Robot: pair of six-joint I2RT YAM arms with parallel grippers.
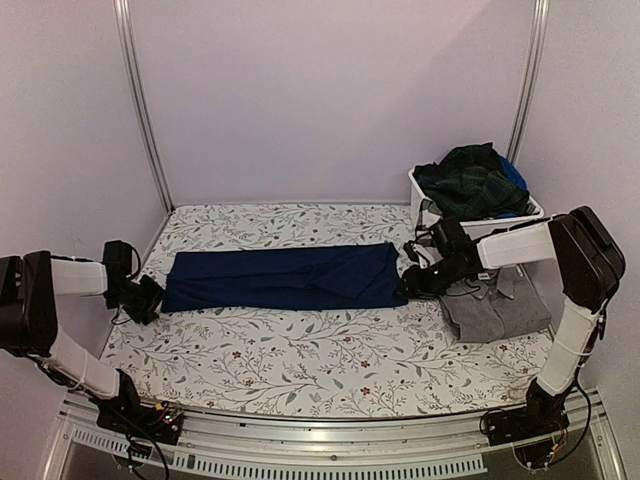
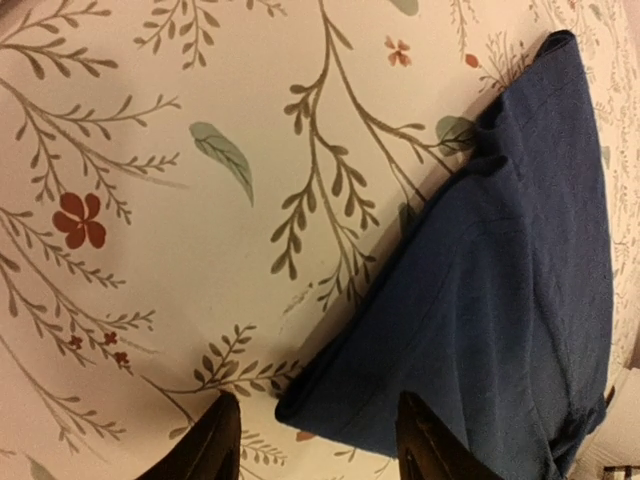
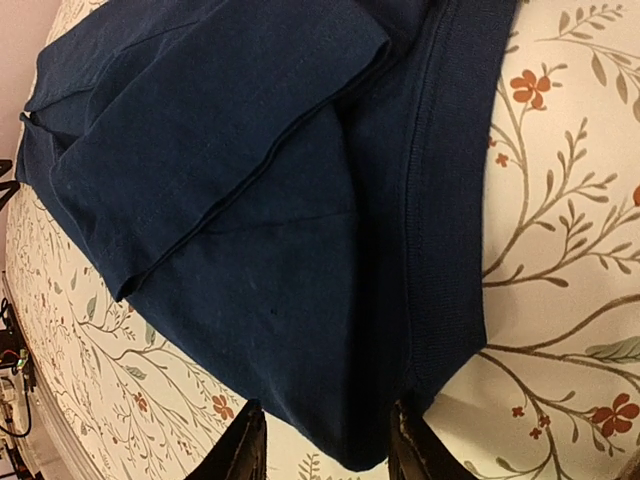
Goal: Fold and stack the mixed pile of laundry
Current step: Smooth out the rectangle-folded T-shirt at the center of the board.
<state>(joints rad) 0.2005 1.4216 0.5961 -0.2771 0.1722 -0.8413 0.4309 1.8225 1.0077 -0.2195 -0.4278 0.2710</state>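
Note:
The navy blue garment (image 1: 285, 277) lies flat in a long folded strip across the middle of the floral table cloth (image 1: 300, 350). My left gripper (image 1: 148, 298) is open at its left end, with the garment's near-left corner (image 2: 330, 400) between its fingers. My right gripper (image 1: 412, 280) is open at the right end, with the hemmed corner (image 3: 360, 440) between its fingers. A folded grey garment (image 1: 495, 310) lies at the right, under my right arm. The dark green plaid garment (image 1: 470, 180) sits heaped in the white bin (image 1: 480, 222).
The white bin stands at the back right, with a bit of bright blue cloth (image 1: 514, 175) in it. Metal frame posts (image 1: 145, 110) rise at the back corners, and walls close in on both sides.

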